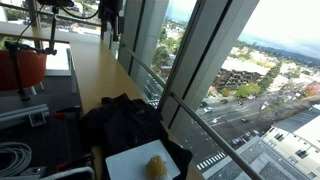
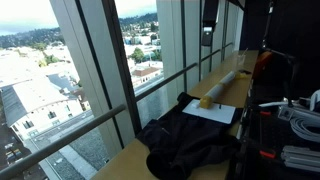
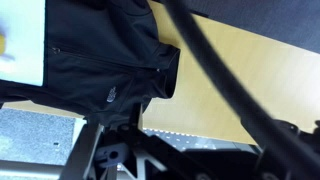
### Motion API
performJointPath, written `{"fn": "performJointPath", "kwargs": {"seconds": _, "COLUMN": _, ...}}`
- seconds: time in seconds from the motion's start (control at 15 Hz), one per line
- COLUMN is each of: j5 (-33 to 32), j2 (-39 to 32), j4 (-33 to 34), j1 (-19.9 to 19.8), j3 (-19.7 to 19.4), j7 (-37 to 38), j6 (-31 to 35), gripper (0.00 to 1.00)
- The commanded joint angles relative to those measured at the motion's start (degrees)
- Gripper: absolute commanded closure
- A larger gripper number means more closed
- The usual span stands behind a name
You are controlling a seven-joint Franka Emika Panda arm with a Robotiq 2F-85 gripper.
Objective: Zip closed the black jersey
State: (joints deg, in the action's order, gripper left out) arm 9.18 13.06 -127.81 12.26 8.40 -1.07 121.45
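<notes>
The black jersey (image 1: 125, 125) lies crumpled on the wooden counter (image 1: 95, 70) by the window; it shows in both exterior views (image 2: 195, 140). In the wrist view the jersey (image 3: 95, 60) fills the upper left, with its collar and zip line in sight. My gripper (image 2: 208, 36) hangs high above the counter, well away from the jersey and touching nothing. In the wrist view its dark fingers (image 3: 190, 145) stand wide apart at the bottom edge with nothing between them.
A white sheet (image 1: 140, 160) with a yellow object (image 1: 157, 166) lies on top of the jersey and shows again (image 2: 212, 112). A black cable (image 3: 215, 70) crosses the wrist view. Equipment and cables (image 2: 290, 110) line the inner side. The glass window wall (image 1: 190, 70) borders the counter.
</notes>
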Motion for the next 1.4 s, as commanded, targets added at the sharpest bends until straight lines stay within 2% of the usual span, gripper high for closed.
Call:
{"fn": "performJointPath", "kwargs": {"seconds": 0.0, "j5": 0.11, "j2": 0.0, "j4": 0.16, "j1": -0.5, "j3": 0.48, "j7": -0.06, "j6": -0.16, "gripper": 0.0}}
{"fn": "performJointPath", "kwargs": {"seconds": 0.47, "j5": -0.95, "j2": -0.12, "j4": -1.56, "j1": -1.85, "j3": -0.58, "j7": -1.77, "j6": 1.35, "gripper": 0.0}}
{"fn": "performJointPath", "kwargs": {"seconds": 0.87, "j5": -1.36, "j2": -2.38, "j4": -8.01, "j1": -4.56, "j3": -3.22, "j7": -8.35, "j6": 12.84, "gripper": 0.0}}
{"fn": "performJointPath", "kwargs": {"seconds": 1.33, "j5": -1.27, "j2": -10.37, "j4": -13.16, "j1": -7.08, "j3": -5.86, "j7": -13.81, "j6": 25.56, "gripper": 0.0}}
